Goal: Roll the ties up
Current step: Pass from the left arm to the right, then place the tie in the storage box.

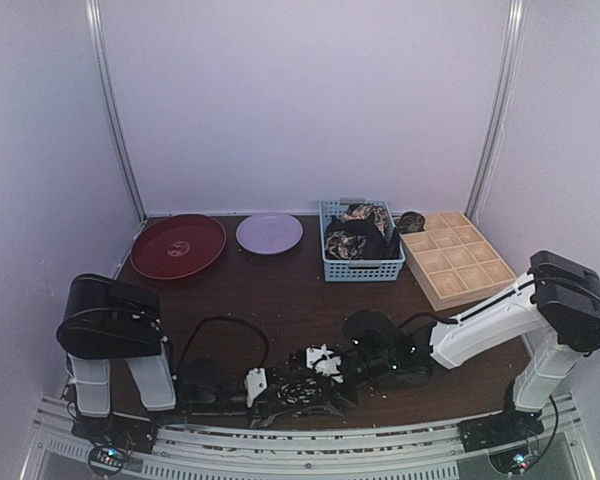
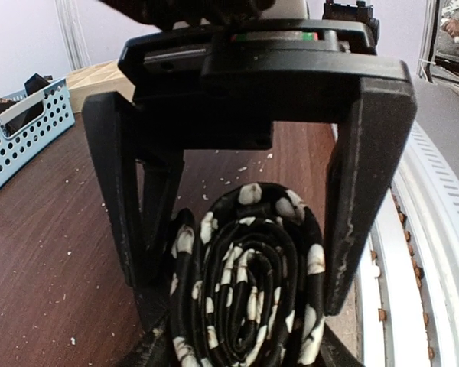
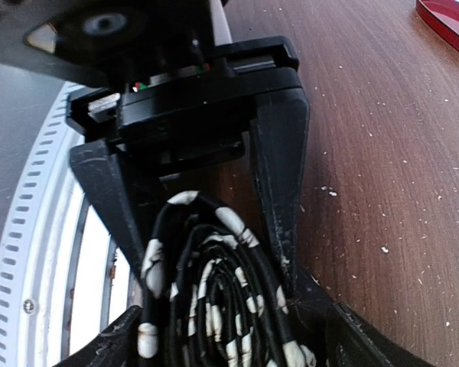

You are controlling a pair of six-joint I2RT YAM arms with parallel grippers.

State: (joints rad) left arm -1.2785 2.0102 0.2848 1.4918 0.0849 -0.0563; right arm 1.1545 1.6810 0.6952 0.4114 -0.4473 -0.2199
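L tool [image 3: 210, 267] & R tool [image 2: 237, 294] low, facing, straddle rolled tie [image 2: 249, 229]; R open, L unclear.

We see the tie [image 2: 237, 252] as soft, matt black cloth with a cream print, lying on a dark brown wooden table [image 2: 46, 267] whose smooth, faintly sheened surface is dusted with pale crumbs. The right gripper [image 2: 245, 294] has fingers [image 2: 367, 191] of matt black plastic, scuffed pale along their edges, beside a dull silver perforated metal rail [image 2: 424, 252]. We also make out a light blue perforated plastic basket [image 2: 19, 138], a pale matt wooden tray [image 1: 458, 258] and a glossy red plate [image 1: 178, 245].
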